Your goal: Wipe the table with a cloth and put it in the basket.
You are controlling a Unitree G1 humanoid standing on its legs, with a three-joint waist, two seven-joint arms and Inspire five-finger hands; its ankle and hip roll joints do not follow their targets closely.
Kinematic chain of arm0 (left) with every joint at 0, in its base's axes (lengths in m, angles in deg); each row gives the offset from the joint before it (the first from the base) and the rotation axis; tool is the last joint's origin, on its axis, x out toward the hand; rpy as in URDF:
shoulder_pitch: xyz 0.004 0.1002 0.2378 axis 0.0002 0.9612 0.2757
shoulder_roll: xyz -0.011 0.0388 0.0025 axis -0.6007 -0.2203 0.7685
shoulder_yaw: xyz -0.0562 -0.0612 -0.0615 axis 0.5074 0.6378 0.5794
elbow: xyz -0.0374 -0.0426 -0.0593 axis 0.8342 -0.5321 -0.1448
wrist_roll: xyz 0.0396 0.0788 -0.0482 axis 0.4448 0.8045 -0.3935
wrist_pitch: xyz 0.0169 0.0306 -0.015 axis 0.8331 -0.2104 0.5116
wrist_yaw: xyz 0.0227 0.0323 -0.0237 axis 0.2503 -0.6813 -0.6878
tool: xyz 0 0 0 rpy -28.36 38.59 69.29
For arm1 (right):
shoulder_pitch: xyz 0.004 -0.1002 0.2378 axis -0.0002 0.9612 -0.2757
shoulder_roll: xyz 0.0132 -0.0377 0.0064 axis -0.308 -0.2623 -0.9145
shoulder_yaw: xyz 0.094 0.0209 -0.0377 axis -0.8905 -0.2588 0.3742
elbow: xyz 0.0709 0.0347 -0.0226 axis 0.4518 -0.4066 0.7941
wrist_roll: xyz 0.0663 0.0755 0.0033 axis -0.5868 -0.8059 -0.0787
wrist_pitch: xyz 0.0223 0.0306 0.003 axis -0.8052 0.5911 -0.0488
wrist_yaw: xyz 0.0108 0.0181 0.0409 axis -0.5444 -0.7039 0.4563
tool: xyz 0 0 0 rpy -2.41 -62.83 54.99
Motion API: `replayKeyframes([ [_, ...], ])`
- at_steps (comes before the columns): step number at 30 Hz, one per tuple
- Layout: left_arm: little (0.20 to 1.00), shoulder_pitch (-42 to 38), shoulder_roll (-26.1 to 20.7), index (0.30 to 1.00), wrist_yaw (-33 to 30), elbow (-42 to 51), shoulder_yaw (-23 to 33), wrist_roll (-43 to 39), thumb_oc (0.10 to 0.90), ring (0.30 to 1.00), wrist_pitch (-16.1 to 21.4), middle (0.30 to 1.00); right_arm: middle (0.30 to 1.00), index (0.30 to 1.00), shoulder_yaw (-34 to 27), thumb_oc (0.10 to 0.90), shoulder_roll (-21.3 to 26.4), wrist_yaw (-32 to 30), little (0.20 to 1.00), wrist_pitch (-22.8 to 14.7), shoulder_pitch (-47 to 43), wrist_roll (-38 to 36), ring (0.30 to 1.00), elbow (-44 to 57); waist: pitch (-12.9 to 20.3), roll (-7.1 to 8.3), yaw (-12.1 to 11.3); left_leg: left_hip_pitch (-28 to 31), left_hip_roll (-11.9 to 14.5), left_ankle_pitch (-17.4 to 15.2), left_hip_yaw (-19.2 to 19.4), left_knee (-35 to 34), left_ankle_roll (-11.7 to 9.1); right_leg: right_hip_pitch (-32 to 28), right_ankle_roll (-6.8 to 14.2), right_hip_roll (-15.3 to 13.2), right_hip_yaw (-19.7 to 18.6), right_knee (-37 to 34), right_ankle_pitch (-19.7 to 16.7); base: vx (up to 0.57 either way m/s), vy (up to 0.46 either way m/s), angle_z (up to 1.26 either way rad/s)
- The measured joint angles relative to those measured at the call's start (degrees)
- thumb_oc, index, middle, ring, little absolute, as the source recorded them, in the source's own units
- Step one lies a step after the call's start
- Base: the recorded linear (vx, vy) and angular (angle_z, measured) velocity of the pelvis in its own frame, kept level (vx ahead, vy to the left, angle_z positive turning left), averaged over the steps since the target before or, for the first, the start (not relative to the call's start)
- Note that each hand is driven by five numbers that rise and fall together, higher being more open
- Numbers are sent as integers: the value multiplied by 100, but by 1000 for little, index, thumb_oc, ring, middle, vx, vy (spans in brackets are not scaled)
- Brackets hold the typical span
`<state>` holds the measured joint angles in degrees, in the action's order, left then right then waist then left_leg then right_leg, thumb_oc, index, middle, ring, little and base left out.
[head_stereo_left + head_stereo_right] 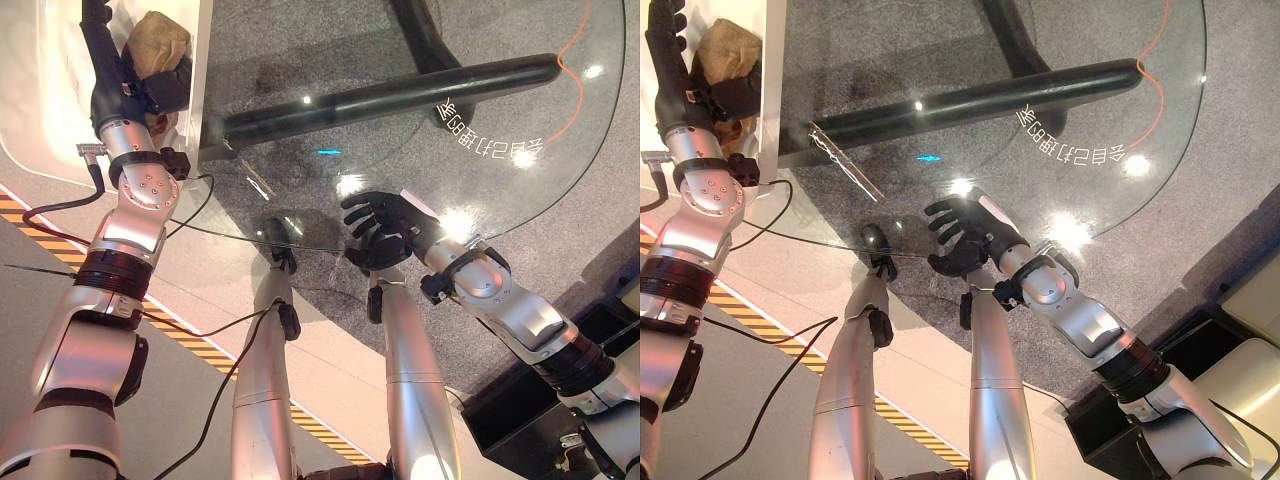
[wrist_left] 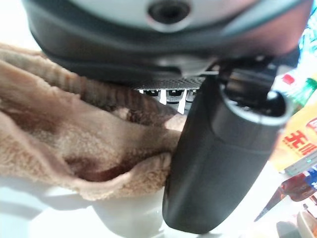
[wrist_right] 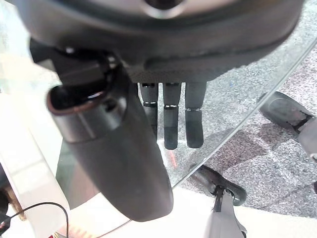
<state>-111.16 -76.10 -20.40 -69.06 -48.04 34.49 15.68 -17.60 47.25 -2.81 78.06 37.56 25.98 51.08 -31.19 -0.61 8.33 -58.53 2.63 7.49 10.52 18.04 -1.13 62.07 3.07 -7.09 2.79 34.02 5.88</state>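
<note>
A: In the white basket (image 1: 205, 90), what is shown?
B: The left hand (image 1: 150, 85), open beside the tan cloth (image 1: 158, 42).
A: And the right hand (image 1: 385, 228)?
B: Fingers straight, above the glass table (image 1: 560, 150).

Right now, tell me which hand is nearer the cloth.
Left. The left hand is at the brown cloth, fingers open beside it over the white basket. The right hand hovers open over the glass table, well apart from it.
</note>
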Motion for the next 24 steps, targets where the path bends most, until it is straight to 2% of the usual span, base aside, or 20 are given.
replayKeyframes([
  [13, 900, 106, 0, 900, -2, -72, -41, -136, 800, 900, -61, 900, 900, 900, 51, 800, -61, -1, 900, 71, -23, 11, 900, -46, 0, 0, -2, 92, -1, 2, -7, 14, 1, -98, -1, -4, 8, 15, -2, 0, 0, 0],
  [19, 900, 428, 0, 900, -2, 69, -13, -191, 800, 900, -29, 900, 900, 900, 36, 800, -126, 0, 900, 98, 92, 144, 900, -44, 0, 0, -26, 202, -6, 4, -9, 11, 1, -194, -2, -12, 14, 33, -2, 2, -6, 0],
  [24, 900, 1028, 49, 900, 73, 496, 346, -497, 800, 900, 104, 900, 900, 900, -23, 800, -229, 4, 900, 150, 278, 276, 900, -43, -2, -1, -50, 381, -16, 36, -15, -26, 4, -342, -5, -27, 29, 69, 13, -25, -42, 2],
])
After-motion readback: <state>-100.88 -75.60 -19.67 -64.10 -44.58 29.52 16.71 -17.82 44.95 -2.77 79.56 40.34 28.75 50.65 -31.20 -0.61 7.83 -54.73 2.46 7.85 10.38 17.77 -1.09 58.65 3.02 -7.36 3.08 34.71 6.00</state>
